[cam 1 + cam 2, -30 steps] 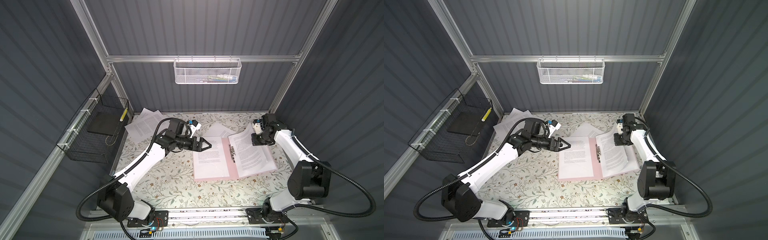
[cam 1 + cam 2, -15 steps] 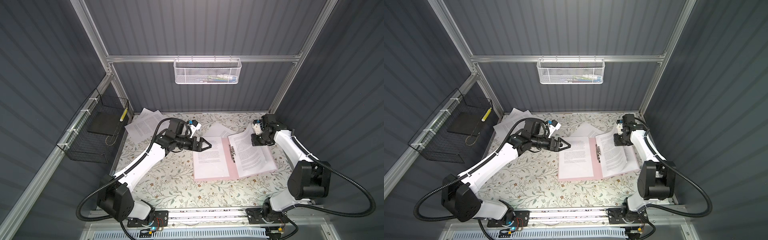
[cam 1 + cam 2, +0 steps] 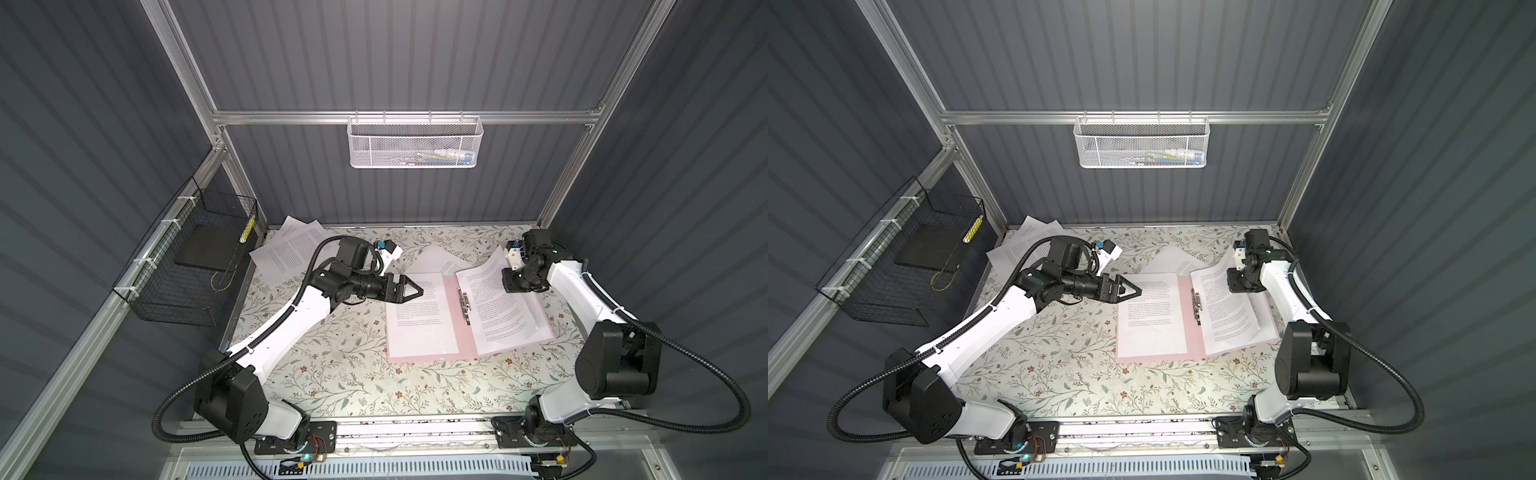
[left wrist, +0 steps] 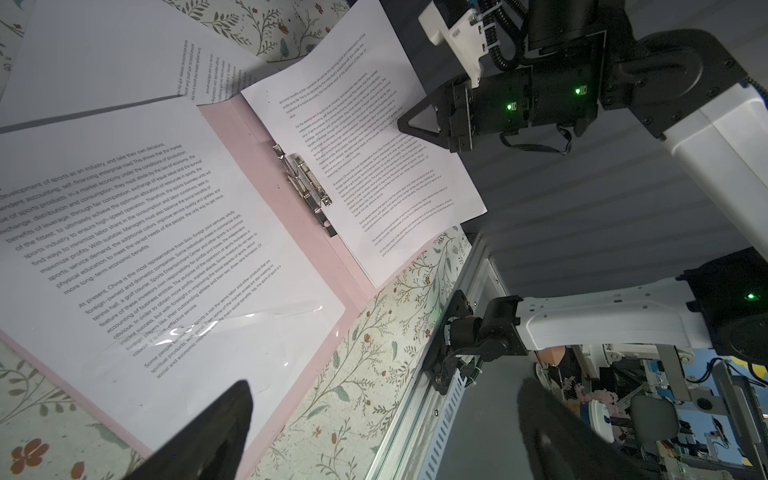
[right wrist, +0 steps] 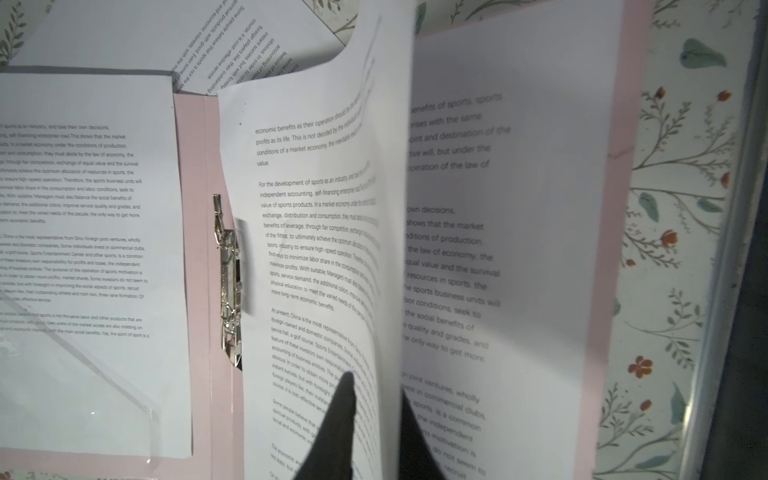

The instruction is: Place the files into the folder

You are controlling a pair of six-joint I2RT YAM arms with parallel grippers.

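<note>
I am looking at the folder (image 3: 464, 347) lying open on the worktop (image 3: 332, 374), nearer the right edge than the left and about midway between the near and far edges. Its pink inside is facing up and the metal clip (image 3: 464, 305) is running along the spine.

One printed sheet, the left-half sheet (image 3: 419, 324), is lying flat on the left half. On the right half a lower sheet (image 5: 498, 249) is lying flat. The top sheet (image 3: 494, 299) is curling up above it, with its outer edge raised off the card and its inner edge sitting beside the clip.

The right gripper (image 5: 376, 386) is reaching in at that raised edge. Its fingers (image 5: 345, 415) are standing one on each side of the paper with a narrow gap between them, and I cannot tell whether they are pinching the sheet or only flanking it.

The left gripper (image 3: 415, 288) is hovering over the far left corner of the folder, with its jaws spread wide and holding nothing.

More files are lying outside the folder. The loose files (image 3: 291, 249) are fanning out in the far left corner of the worktop. A stray sheet (image 3: 436, 262) is lying just beyond the folder's far edge, with its near part overlapped by the folder.

A black wire basket (image 3: 166, 291) is hanging on the left wall, and a white mesh basket (image 3: 413, 143) is hanging on the back wall.
</note>
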